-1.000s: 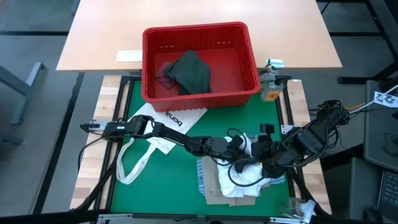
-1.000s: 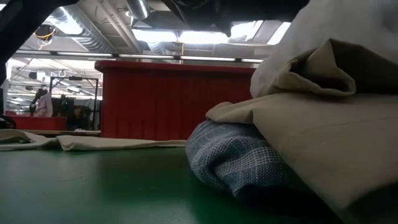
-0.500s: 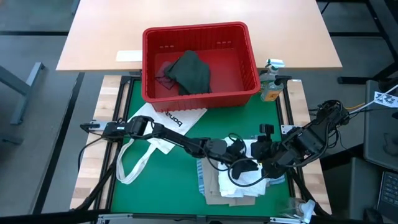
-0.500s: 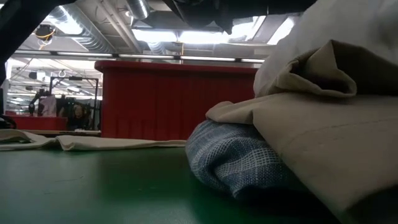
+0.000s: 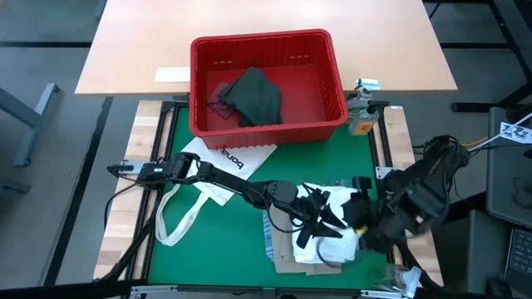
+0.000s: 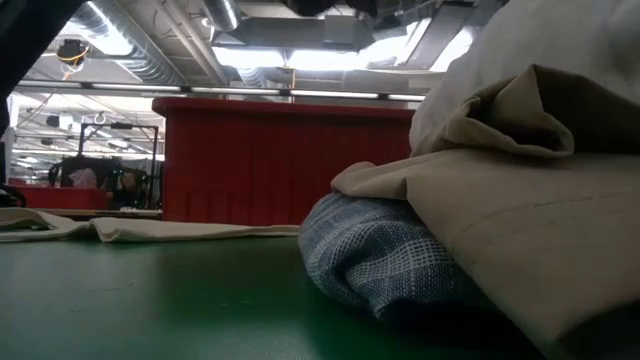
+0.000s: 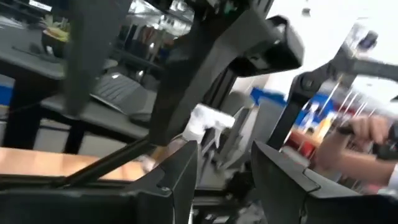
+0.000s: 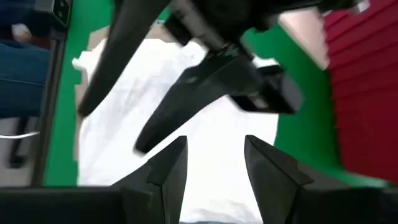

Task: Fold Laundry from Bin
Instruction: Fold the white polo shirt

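Note:
Near the table's front right lies a laundry pile: blue-striped cloth (image 5: 270, 228) at the bottom, a tan shirt (image 5: 287, 253) over it and a white shirt (image 5: 337, 242) on top. In the low view the striped cloth (image 6: 370, 250) and tan shirt (image 6: 520, 210) fill the right side. My left gripper (image 5: 322, 223) hovers part open high above the white shirt, pointing about level at the right arm, nothing between its fingers (image 7: 224, 149). My right gripper (image 5: 363, 223) stands open above the white shirt (image 8: 124, 124), pointing down. The red bin (image 5: 266, 129) at the far side holds a dark green-grey top (image 5: 256, 95).
A white tote bag (image 5: 224, 166) with black lettering and long straps lies flat on the green mat left of the pile. A small bottle (image 5: 362, 115) stands beside the bin's right corner. Bare green mat stretches between bag, bin and pile.
My left gripper has opened, risen a little and rolled about its own axis; the white shirt's bunched part has dropped onto the pile. My right arm has swung slightly toward the table's near right corner, its fingers unchanged.

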Tool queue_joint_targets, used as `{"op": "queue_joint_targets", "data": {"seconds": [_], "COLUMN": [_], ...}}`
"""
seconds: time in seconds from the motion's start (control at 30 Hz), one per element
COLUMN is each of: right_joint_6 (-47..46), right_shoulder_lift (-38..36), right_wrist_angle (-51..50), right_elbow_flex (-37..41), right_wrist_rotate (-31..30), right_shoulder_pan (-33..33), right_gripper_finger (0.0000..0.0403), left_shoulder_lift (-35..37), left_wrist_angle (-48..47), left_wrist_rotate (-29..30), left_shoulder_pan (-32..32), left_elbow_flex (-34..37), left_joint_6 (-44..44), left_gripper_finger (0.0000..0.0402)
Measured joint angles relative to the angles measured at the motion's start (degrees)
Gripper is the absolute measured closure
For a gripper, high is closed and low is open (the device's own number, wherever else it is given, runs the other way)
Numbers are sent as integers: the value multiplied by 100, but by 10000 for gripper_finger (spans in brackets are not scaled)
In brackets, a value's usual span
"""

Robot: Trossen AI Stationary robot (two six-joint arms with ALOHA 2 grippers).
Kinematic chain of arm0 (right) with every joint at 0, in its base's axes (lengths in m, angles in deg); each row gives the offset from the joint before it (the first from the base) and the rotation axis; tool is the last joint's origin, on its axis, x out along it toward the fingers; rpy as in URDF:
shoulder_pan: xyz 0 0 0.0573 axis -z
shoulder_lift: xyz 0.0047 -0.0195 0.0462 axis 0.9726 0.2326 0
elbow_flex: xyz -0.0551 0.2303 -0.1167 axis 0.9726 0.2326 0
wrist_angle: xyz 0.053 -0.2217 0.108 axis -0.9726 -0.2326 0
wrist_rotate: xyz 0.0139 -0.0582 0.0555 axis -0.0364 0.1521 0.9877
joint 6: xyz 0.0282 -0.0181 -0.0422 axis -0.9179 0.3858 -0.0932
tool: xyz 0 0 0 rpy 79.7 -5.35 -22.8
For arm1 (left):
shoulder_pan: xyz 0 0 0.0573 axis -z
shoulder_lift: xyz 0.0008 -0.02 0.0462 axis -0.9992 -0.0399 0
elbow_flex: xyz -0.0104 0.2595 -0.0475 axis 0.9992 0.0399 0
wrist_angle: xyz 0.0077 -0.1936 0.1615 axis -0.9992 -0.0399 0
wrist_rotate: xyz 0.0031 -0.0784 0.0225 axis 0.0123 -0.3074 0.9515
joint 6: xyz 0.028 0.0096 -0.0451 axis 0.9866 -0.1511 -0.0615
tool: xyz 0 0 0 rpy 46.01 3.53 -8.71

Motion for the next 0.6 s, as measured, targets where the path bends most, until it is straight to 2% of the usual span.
{"op": "queue_joint_targets", "data": {"seconds": [0.13,0.3,0.5,0.6], "right_joint_6": [-231,-673,-1464,-1978], "right_shoulder_lift": [2,2,-4,-4], "right_wrist_angle": [-47,-78,-257,-252], "right_elbow_flex": [213,734,1753,2329], "right_wrist_rotate": [-591,-891,-1413,-1426], "right_shoulder_pan": [-453,-680,-597,-510], "right_gripper_finger": [243,243,243,243], "left_shoulder_lift": [386,1025,1511,1516], "left_wrist_angle": [-1265,-3295,-5465,-6106], "left_wrist_rotate": [131,1044,1890,2412], "left_shoulder_pan": [0,-11,-105,-151], "left_elbow_flex": [1,1,-2,-2], "left_joint_6": [838,1677,1946,1948], "left_gripper_finger": [257,257,257,257]}}
